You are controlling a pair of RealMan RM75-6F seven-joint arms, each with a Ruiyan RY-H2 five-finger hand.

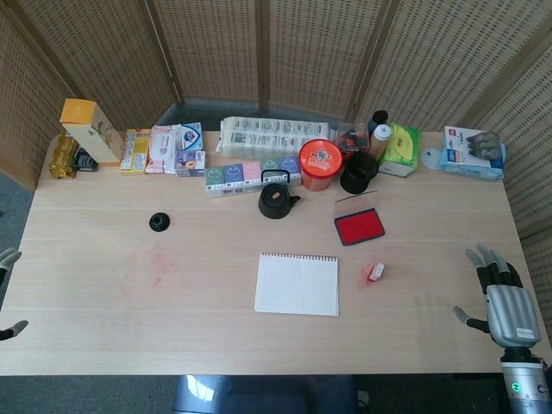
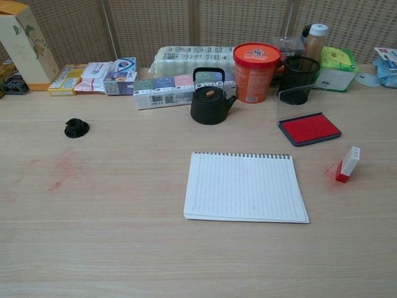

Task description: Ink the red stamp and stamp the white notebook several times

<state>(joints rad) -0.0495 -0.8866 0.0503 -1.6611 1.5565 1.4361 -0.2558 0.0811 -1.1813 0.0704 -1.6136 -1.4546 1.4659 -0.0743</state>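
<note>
A spiral-bound white notebook (image 1: 297, 284) of lined paper is laid flat near the middle of the pale wooden desk (image 1: 103, 319). The small red stamp (image 1: 374, 272) is seen just off its right side, and the rectangular ink pad (image 1: 359, 226) lies open behind it. The right hand (image 1: 500, 297), metallic, is held with fingers spread and nothing in it at the right front corner; the left hand (image 1: 7, 293) is seen only as fingertips at the left edge, but it is plainly open.

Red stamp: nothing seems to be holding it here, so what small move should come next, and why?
Probably reach the right robot hand toward the red stamp. It stands free on the table, right of the white notebook; that hand is open and nearest, and the ink pad lies open just beyond.
</note>
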